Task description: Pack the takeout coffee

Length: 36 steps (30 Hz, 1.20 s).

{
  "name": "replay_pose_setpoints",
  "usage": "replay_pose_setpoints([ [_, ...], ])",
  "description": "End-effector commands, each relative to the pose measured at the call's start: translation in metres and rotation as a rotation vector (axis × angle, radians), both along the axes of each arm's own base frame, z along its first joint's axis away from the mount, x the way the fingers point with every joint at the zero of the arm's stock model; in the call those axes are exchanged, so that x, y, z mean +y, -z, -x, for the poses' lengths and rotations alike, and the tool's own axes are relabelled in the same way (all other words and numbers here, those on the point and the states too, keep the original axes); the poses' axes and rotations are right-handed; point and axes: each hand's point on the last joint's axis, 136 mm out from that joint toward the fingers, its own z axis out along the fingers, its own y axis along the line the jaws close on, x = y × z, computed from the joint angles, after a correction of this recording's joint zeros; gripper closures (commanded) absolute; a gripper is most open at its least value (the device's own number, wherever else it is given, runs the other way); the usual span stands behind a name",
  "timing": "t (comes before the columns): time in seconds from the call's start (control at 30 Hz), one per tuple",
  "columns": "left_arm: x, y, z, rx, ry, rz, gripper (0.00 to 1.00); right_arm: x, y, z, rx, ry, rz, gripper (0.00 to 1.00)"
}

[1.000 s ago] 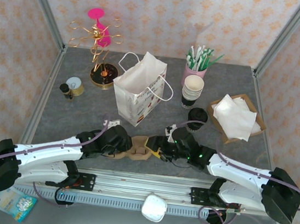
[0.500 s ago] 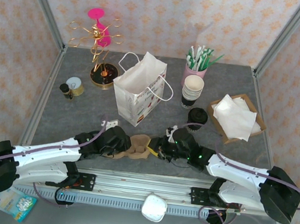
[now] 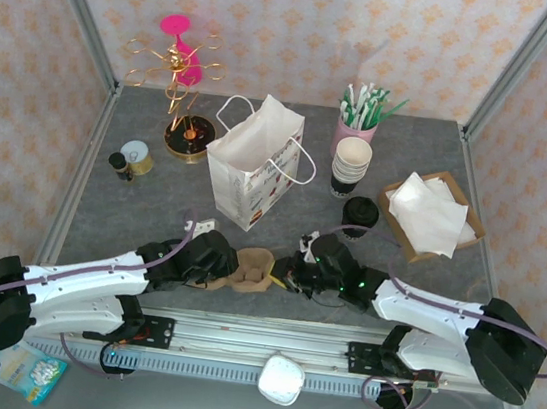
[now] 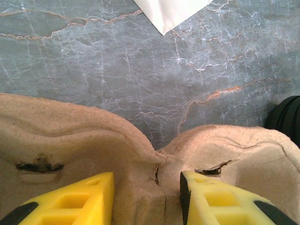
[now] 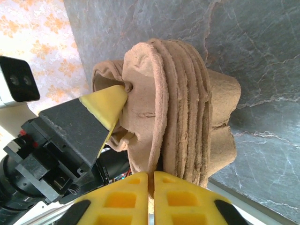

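The takeout coffee point(image 3: 360, 214), a black paper cup with a black lid, stands on the grey table right of centre, apart from both grippers. Near the front edge lies a stack of brown pulp cup carriers point(image 3: 250, 269). My left gripper point(image 3: 227, 271) is part open astride the stack's middle ridge point(image 4: 154, 164), one yellow finger on each side, as the left gripper point(image 4: 146, 199) shows from the wrist. My right gripper point(image 3: 279, 276) is shut on the thin rim of the outermost carrier point(image 5: 161, 108), and the right gripper point(image 5: 150, 197) has its pads almost touching. The left gripper's yellow fingertip point(image 5: 105, 104) shows beyond the stack.
A white paper bag point(image 3: 254, 162) stands open behind the carriers. Stacked lidless cups point(image 3: 350, 164) and a pink straw holder point(image 3: 357, 125) sit at the back. A napkin box point(image 3: 431, 215) is at the right. A gold stand point(image 3: 182, 92), a tin point(image 3: 138, 156) and a small bottle point(image 3: 117, 164) are at the left.
My right gripper has closed from half open onto the rim of the outermost carrier. The stack has shifted slightly. The left gripper is unchanged.
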Motion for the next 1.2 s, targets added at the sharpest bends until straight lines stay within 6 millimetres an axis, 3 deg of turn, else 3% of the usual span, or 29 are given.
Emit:
replay_pose_setpoints([
  [0.0,-0.010,0.009,0.016,0.060,0.062,0.010,0.62,0.021,-0.035,-0.004,-0.092,-0.068,-0.109,0.94],
  [0.17,-0.002,-0.003,0.008,0.003,0.049,-0.038,0.56,0.015,-0.025,-0.010,-0.113,-0.044,-0.037,0.98],
  [0.4,-0.003,-0.019,0.002,-0.034,0.090,-0.093,0.52,0.018,-0.033,-0.012,-0.133,-0.051,-0.043,1.00],
  [0.57,-0.005,-0.051,-0.005,-0.163,0.118,-0.091,0.51,0.015,-0.018,-0.013,-0.103,-0.040,0.002,1.00],
  [0.7,-0.008,-0.069,-0.002,-0.268,0.186,-0.080,0.52,0.017,-0.018,-0.015,-0.106,-0.037,0.005,1.00],
  [0.87,-0.013,-0.069,0.004,-0.297,0.261,-0.094,0.53,0.017,-0.017,-0.018,-0.109,-0.027,0.017,1.00],
  [1.03,-0.001,-0.054,-0.001,-0.264,0.209,-0.190,0.51,0.022,-0.026,-0.018,-0.123,-0.035,-0.028,1.00],
  [1.17,-0.030,-0.067,0.006,-0.297,0.319,-0.069,0.52,0.023,-0.029,-0.019,-0.125,-0.035,-0.032,1.00],
])
